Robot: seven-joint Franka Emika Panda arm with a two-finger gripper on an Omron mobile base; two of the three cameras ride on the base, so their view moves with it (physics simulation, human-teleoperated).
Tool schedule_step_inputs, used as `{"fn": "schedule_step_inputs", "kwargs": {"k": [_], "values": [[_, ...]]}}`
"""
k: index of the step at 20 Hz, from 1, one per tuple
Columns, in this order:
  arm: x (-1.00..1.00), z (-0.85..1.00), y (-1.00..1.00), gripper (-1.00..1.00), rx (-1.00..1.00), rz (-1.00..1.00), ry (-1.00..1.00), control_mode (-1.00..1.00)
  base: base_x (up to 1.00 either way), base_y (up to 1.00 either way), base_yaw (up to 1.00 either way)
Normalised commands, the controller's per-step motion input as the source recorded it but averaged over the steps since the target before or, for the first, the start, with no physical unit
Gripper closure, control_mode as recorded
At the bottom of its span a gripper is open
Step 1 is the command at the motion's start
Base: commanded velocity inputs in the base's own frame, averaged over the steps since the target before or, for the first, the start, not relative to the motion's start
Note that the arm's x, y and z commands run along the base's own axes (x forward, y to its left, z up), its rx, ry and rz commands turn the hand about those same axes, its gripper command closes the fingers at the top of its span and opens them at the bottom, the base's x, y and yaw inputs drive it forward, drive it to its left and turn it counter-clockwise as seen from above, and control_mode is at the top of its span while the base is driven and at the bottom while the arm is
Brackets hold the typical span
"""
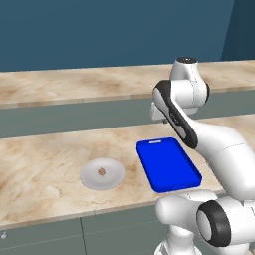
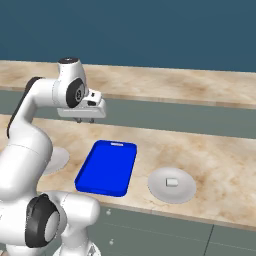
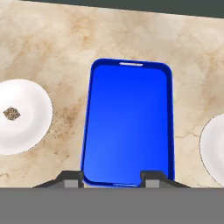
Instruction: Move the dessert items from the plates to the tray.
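A bright blue tray (image 1: 169,164) (image 2: 106,167) (image 3: 129,122) lies empty on the marble counter between two light plates. On the left plate (image 1: 88,175) (image 3: 26,131) sits a small brown chunk (image 1: 101,172) (image 3: 12,113). A small whitish cylinder (image 2: 171,182) rests on the right plate (image 2: 159,188), whose edge (image 3: 214,144) shows in the hand view. My gripper (image 2: 85,120) (image 3: 112,180) hangs well above the tray's near half, pointing down. Its fingers (image 3: 72,180) stand apart with nothing between them, so it is open.
The marble counter (image 1: 45,164) has its front edge close to the plates and tray. Behind it runs a higher second marble ledge (image 2: 175,85) with a dark blue wall beyond. My own arm crosses above the tray's right side in the left base view.
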Motion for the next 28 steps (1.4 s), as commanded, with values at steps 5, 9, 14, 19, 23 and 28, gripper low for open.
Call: {"fn": "schedule_step_inputs", "kwargs": {"k": [5, 9, 14, 19, 23, 28], "values": [[-0.02, 0.00, -0.02, -1.00, 0.00, 0.01, -0.04, -1.00, 0.00, 0.00, 0.00], [-0.04, 0.00, -0.21, -1.00, 0.06, 0.04, -0.11, -1.00, 0.00, 0.00, 0.00], [-0.16, -0.02, -0.49, -1.00, 0.01, 0.04, -0.06, -1.00, 0.00, 0.00, 0.00], [-0.10, -0.05, -0.55, -1.00, 0.00, -0.02, 0.00, -1.00, 0.00, 0.00, 0.00], [-0.07, -0.06, -0.53, -1.00, 0.00, -0.18, 0.05, -1.00, 0.00, 0.00, 0.00], [-0.07, -0.08, -0.54, -1.00, 0.00, -0.42, 0.16, -1.00, 0.00, 0.00, 0.00]]}}
